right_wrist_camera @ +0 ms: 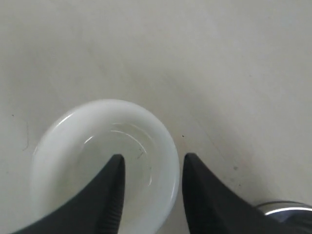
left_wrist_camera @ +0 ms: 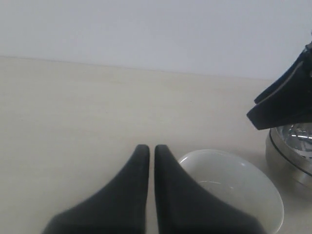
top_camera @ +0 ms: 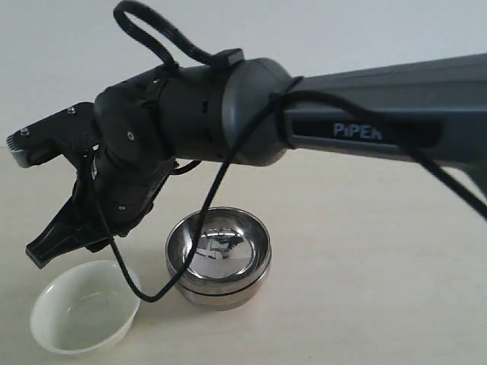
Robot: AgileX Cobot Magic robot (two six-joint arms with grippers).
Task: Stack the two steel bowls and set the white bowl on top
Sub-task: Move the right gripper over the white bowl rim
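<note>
The right gripper (right_wrist_camera: 152,168), spread, is hovering astride the rim of the shallow glossy white bowl (right_wrist_camera: 97,141), sitting beside two stacked shiny steel bowls (top_camera: 219,255); the left gripper (left_wrist_camera: 151,150) is pressing together nearby; the dark arm (top_camera: 365,87) is showing "PiPER".

In the right wrist view both fingers of the right gripper (right_wrist_camera: 153,158) run off the picture's edge. One covers part of the white bowl (right_wrist_camera: 97,131), which is itself cut off. Of the steel bowls (right_wrist_camera: 287,209) only a blurred sliver shows behind the other finger. In the left wrist view the left gripper (left_wrist_camera: 151,148) is cut off likewise (only its tips show) and hides one flank of the white bowl. In the exterior view the lower steel bowl shows just a band, a cable (top_camera: 218,190) crosses its side, and the arm (top_camera: 365,99) leaves the frame.
</note>
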